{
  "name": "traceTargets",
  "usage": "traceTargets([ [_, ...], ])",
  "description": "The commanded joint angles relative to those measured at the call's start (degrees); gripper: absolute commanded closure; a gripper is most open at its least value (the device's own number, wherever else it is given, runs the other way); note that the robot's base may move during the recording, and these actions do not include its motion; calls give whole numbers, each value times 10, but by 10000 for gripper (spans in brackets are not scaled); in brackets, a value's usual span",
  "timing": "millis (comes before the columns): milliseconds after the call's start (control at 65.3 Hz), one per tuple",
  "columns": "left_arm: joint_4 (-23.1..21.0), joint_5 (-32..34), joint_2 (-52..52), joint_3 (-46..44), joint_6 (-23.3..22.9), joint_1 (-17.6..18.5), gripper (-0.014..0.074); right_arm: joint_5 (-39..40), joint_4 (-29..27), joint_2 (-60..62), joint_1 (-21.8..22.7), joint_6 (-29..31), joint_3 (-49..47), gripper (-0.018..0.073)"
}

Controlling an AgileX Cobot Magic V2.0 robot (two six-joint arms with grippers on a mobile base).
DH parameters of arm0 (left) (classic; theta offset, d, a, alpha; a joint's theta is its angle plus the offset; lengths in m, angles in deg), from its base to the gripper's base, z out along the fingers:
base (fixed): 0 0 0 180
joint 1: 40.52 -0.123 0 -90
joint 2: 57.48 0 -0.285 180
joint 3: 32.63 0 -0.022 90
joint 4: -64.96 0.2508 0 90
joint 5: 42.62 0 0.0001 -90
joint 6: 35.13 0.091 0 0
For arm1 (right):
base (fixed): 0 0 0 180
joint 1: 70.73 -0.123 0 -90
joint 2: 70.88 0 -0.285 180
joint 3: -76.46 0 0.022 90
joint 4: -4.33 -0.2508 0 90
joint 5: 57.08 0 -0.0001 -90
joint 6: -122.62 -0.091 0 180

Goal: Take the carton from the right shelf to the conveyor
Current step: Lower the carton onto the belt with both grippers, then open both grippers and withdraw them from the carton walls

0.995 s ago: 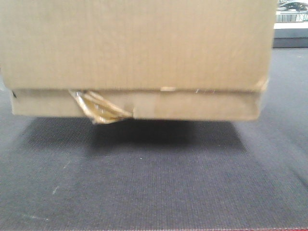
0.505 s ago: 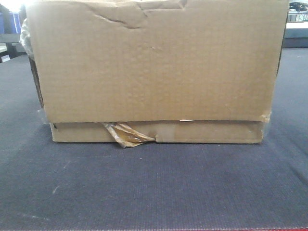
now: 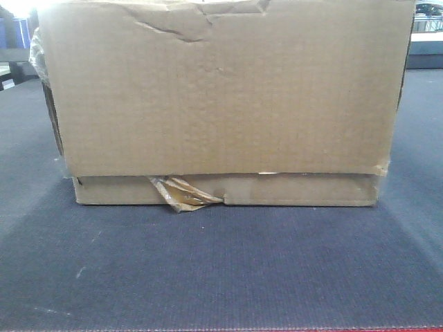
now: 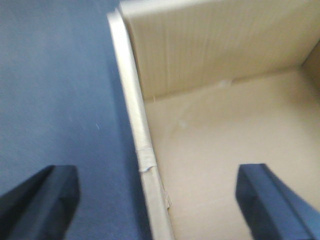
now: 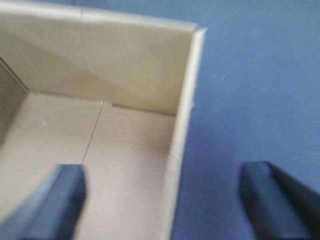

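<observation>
Already down on the conveyor (image 3: pixel 221 270): the carton (image 3: pixel 221 97), flat on the belt, long axis running crosswise between the two arms. Left wall straddled by the left claw (image 4: pixel 150 190), fingers spread wide, one outside over the belt, one inside over the carton floor. Right wall likewise straddled by the right claw (image 5: pixel 172 195), also spread, touching nothing. Judged next: straight lift clear of both walls. Shelf not in view.

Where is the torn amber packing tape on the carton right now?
In the front-facing view, the packing tape hangs from the carton at its bottom front edge, left of centre, just above the dark conveyor belt.
</observation>
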Motion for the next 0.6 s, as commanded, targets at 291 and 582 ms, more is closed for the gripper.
traceTargets([
  [291,-13,72,201,190,7,-91,589,20,45,184,43,2,169,634],
  [582,-20,176,378,441,3,-121,587,142,52,364,45,2,429,634],
])
